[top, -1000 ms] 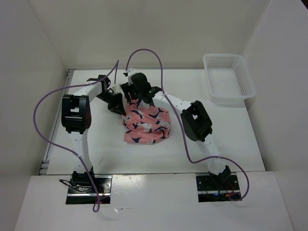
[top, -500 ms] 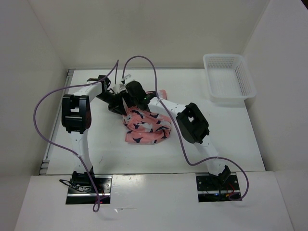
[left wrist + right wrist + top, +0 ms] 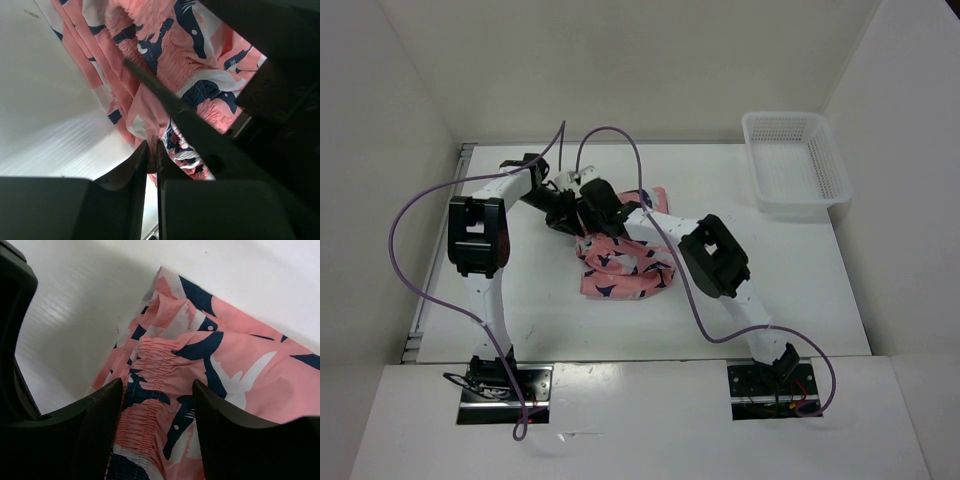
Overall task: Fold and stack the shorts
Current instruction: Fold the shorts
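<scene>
The soft salmon-pink fabric shorts with navy and white bird shapes [image 3: 625, 268] lie bunched on the white table [image 3: 800, 290]. The left gripper [image 3: 151, 152] pinches a thin fold, which may slip under pull. The right gripper [image 3: 157, 410], spread astride the gathered waistband [image 3: 145, 365], may close on several layers

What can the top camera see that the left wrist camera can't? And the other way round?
Only the top view shows the white basket at the far right of the table, plus the whole left arm and right arm. Only the left wrist view shows, close up, the left jaws pinched shut on a fold of fabric. Both show the pink shorts with dark and white shapes.
</scene>
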Action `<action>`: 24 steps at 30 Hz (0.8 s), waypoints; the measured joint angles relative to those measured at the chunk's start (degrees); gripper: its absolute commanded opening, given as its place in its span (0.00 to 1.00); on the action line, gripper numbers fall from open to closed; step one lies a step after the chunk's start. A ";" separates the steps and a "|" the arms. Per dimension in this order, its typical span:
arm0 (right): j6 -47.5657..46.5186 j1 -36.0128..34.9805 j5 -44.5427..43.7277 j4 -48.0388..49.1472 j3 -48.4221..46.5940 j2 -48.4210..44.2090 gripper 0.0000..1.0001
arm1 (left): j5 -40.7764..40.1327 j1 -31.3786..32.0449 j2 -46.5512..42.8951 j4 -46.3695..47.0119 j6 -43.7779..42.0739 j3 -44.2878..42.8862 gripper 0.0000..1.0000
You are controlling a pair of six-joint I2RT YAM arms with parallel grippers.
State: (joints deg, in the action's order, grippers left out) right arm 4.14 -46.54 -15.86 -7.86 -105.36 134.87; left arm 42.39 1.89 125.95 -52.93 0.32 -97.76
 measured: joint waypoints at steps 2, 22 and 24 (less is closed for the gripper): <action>-0.15 -0.33 -0.02 0.02 0.00 0.35 0.66 | 0.09 0.00 0.00 0.00 0.00 0.00 0.13; -2.54 -2.45 -4.09 0.15 2.73 0.00 0.02 | 1.42 -0.44 0.35 -0.44 0.02 -1.14 0.13; -3.72 -2.45 -4.79 0.15 2.95 -0.94 0.00 | 1.64 -0.48 0.87 -0.55 0.02 -2.62 0.13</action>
State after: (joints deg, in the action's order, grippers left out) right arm 0.43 -48.99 -20.64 -7.70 -102.41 133.93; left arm 44.03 1.41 126.82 -53.47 0.34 -100.38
